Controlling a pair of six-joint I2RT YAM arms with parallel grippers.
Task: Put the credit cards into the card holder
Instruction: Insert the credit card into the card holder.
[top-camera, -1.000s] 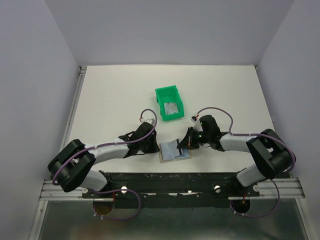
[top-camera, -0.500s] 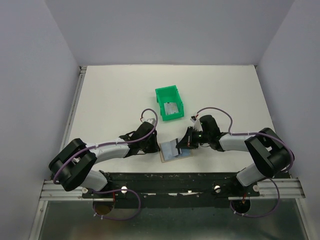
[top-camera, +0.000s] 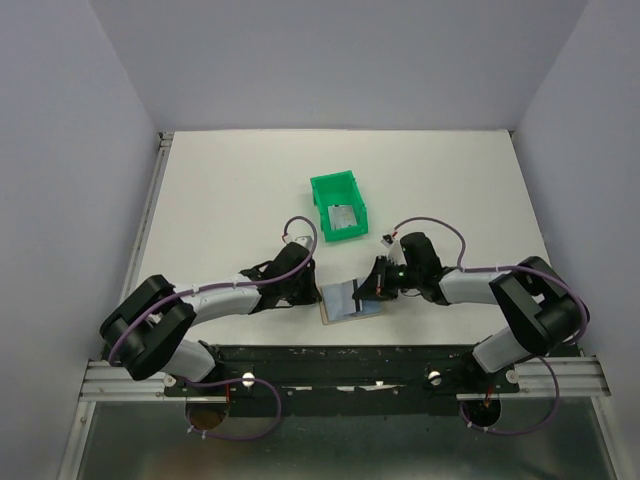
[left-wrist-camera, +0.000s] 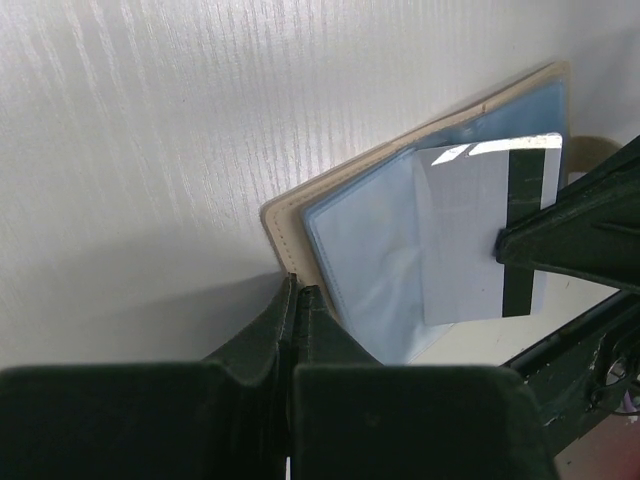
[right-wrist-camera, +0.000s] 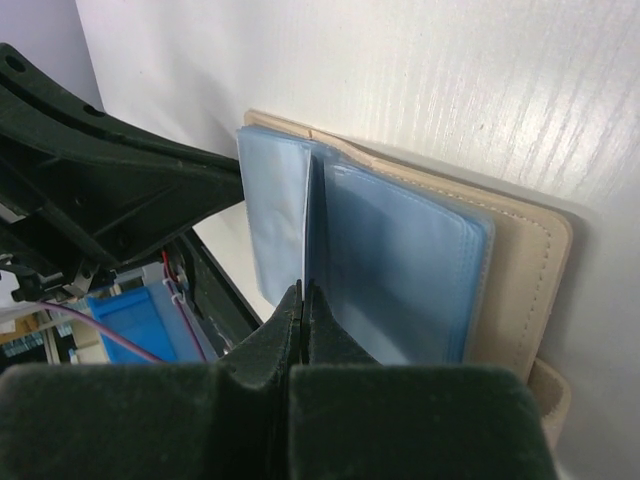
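Note:
The tan card holder (top-camera: 345, 308) lies open near the table's front edge, its pale blue sleeves (left-wrist-camera: 365, 240) facing up. My right gripper (top-camera: 371, 288) is shut on a silver-grey credit card (left-wrist-camera: 465, 235) with a dark stripe. The card stands on edge, its far end between the blue sleeves (right-wrist-camera: 395, 260). In the right wrist view the card (right-wrist-camera: 304, 235) shows only as a thin line above the gripper (right-wrist-camera: 303, 292). My left gripper (left-wrist-camera: 298, 292) is shut with nothing between its fingers, its tips against the holder's tan corner (left-wrist-camera: 283, 225). Another card (top-camera: 346, 221) lies in the green bin (top-camera: 322, 186).
The green bin stands behind the holder, mid-table. The black base rail (top-camera: 340, 358) runs just in front of the holder. Purple cables (top-camera: 430, 222) loop off both wrists. Grey walls (top-camera: 70, 150) close in the white table on the left, back and right.
Hardly anything: both grippers stay shut at the holder, and the card in the right gripper has shifted only slightly.

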